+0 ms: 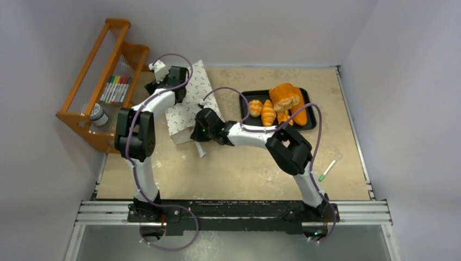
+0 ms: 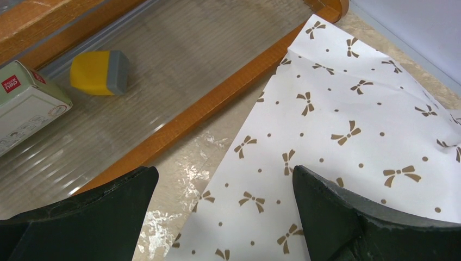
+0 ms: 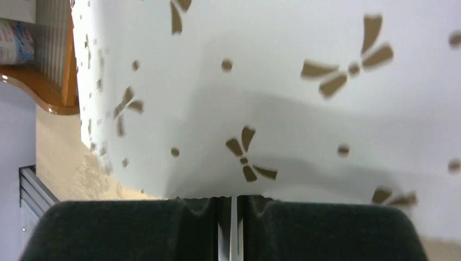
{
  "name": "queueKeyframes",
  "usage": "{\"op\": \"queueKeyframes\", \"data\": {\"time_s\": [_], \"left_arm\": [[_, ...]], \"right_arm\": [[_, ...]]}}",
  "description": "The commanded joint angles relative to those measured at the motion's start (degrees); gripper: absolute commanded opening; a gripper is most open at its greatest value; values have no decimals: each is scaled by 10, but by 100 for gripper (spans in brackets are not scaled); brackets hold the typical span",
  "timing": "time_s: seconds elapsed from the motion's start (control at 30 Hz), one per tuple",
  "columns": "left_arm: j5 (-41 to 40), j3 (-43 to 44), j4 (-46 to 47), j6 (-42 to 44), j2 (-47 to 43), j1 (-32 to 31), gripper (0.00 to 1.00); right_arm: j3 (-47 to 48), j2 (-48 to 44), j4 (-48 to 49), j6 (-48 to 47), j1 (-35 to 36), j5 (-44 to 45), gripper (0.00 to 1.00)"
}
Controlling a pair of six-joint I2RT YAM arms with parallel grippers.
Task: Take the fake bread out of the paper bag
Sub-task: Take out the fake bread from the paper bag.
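Paper this thin may tear or slip from the right gripper (image 3: 231,217), pinched shut on the edge of the bag (image 3: 299,125), since the left gripper (image 2: 224,174) hangs wide open, holding nothing.

- My top view looks down from above and behind both arm bases (image 1: 147,209), covering the whole surface (image 1: 244,174).
- My left wrist view looks low past the left end effector (image 2: 222,179) onto the paper bag (image 2: 348,136) and wooden rack (image 2: 217,103).
- My right wrist view sits tight against that paper bag (image 3: 282,98); all three views share it.
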Motion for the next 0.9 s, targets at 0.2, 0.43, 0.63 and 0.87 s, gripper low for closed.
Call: {"op": "queueKeyframes", "data": {"time_s": [0.2,0.43,0.63,0.87], "left_arm": [[-6,38,1,-8,-9,1,100],[-6,57,-9,-8,0,1,100],[-6,78,-21,-8,2,1,100],[-10,83,-28,-9,5,-3,100]], "right_arm": [[-102,-187,-30,-86,23,35,0],[-189,-273,-109,-120,59,45,0],[-278,-362,-173,-105,105,73,0],[-372,-532,-274,-37,150,114,0]]}}
